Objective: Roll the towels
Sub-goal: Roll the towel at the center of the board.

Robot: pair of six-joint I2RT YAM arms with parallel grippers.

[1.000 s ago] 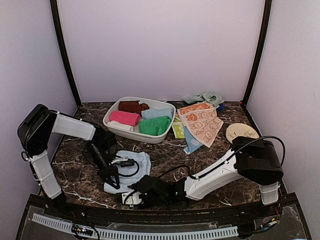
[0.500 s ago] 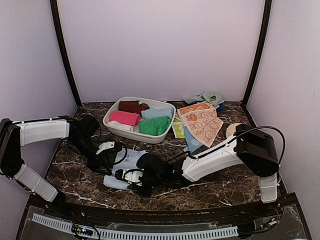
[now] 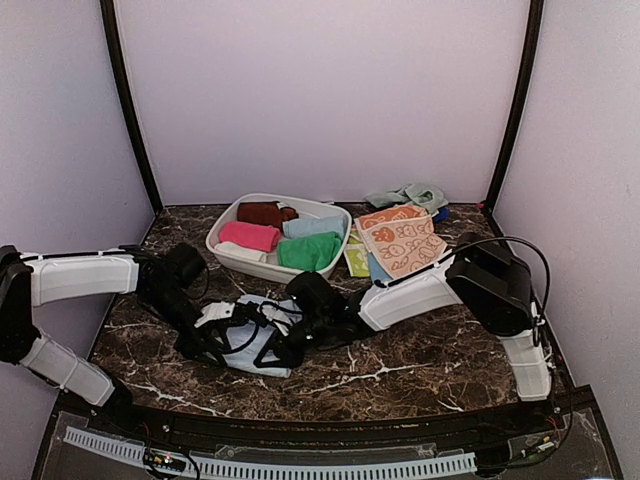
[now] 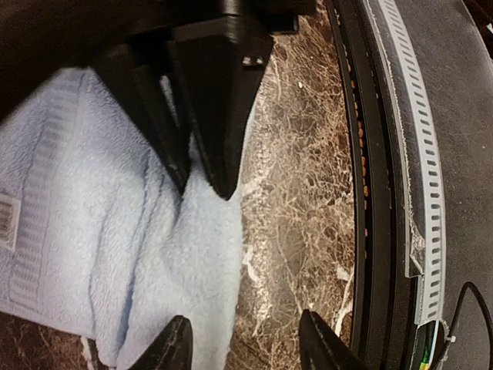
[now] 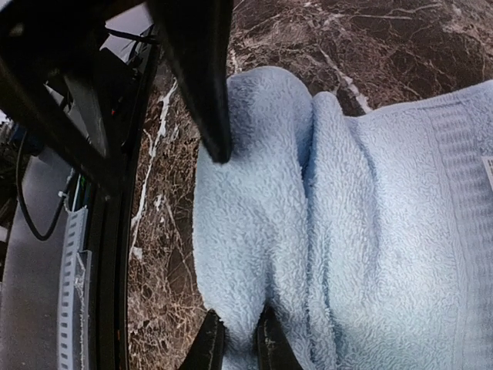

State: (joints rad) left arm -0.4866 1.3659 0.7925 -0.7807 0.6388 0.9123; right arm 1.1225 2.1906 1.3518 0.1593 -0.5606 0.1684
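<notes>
Grips a raised fold of the blue towel point(image 5: 370, 231) in the right tool point(image 5: 237, 345), tips clenched on the cloth. Holds the left tool point(image 4: 246, 351) released, tip to tip with the right one, one finger over the towel's edge, the other over bare desk point(image 4: 300, 231). Finds the towel bunched on the desk directly under both tools. Shows a basin point(image 3: 268, 272) of rolled towels point(image 3: 308, 252) beyond the tools, with printed cloths point(image 3: 402, 245) flat on its right-tool side.
</notes>
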